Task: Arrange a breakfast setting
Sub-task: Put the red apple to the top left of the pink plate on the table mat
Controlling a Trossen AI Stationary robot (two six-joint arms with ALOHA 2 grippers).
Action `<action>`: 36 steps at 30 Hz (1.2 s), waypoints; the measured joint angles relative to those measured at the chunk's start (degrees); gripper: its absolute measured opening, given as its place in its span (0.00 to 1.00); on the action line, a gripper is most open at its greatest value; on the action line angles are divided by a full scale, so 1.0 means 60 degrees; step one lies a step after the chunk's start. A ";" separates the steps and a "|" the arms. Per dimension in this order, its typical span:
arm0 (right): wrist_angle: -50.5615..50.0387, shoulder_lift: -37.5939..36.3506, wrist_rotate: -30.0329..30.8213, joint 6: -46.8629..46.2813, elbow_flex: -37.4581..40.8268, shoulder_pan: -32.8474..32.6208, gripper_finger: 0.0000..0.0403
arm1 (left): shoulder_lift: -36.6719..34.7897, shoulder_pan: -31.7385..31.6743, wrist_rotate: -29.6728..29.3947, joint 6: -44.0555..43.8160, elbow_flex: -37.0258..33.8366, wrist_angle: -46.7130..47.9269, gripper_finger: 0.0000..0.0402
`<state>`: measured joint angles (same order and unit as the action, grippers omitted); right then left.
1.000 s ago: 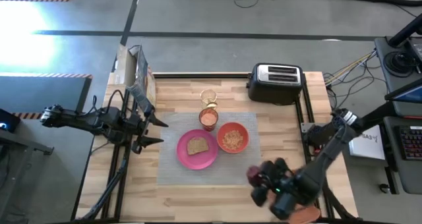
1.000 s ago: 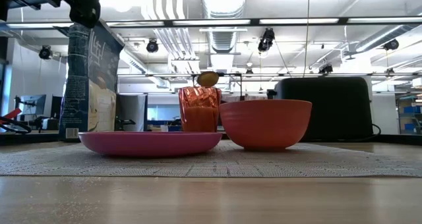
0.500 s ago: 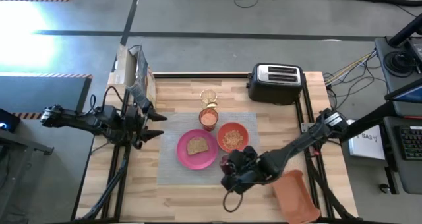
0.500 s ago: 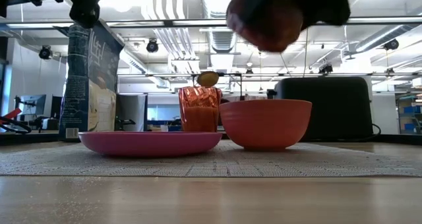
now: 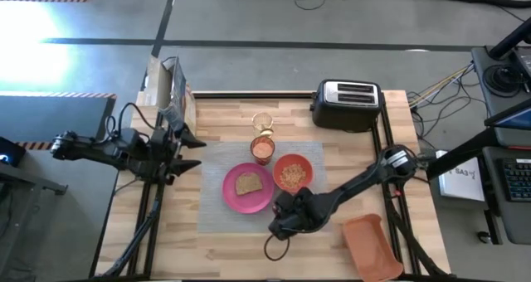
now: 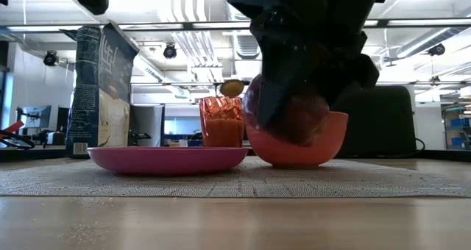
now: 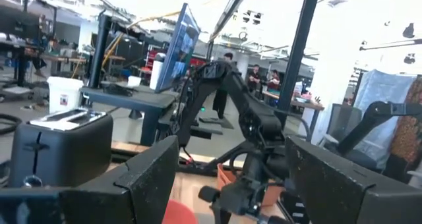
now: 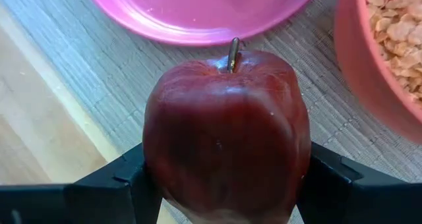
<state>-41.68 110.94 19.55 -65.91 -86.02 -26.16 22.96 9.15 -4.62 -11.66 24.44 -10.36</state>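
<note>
A grey placemat (image 5: 224, 211) lies mid-table. On it rest a pink plate (image 5: 259, 201) with toast (image 5: 248, 182), an orange bowl (image 5: 292, 172) of cereal and a small orange cup (image 5: 263, 150). A clear glass (image 5: 263, 121) stands on the wood just beyond the mat; a gold spoon end (image 6: 232, 87) shows above the cup. My right gripper (image 5: 284, 209) is shut on a red apple (image 8: 227, 132) over the mat's near part, between plate and bowl. My left gripper (image 5: 189, 149) stands open at the table's left edge, holding nothing. My right gripper pinches the apple's two opposite sides (image 8: 155, 165) between its two fingers (image 8: 122, 188). The fingers come slanting down from the table's near right. The apple's stem (image 8: 233, 53) points away from the wrist, and the apple (image 6: 294, 118) hangs clear above the mat.
A black-and-silver toaster (image 5: 347, 104) stands at the far right of the table, an orange tray (image 5: 372, 245) at the near right corner, and a cereal box (image 5: 170, 87) at the far left. Bare wood (image 5: 224, 249) lies along the near edge.
My right gripper has carried the apple from the near right corner toward the left and far side, and down, to just above the mat's near part beside the bowl. It has stayed shut on the apple. My left gripper has risen a little.
</note>
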 joint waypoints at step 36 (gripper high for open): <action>0.6169 -0.0343 0.5035 0.7341 0.0004 0.1019 0.62 | 0.0095 0.0004 0.0015 0.0672 0.0373 -0.0011 0.65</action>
<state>-4.67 108.88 49.75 -21.86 -86.00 -20.05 23.53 9.17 -4.54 -7.62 26.68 -10.42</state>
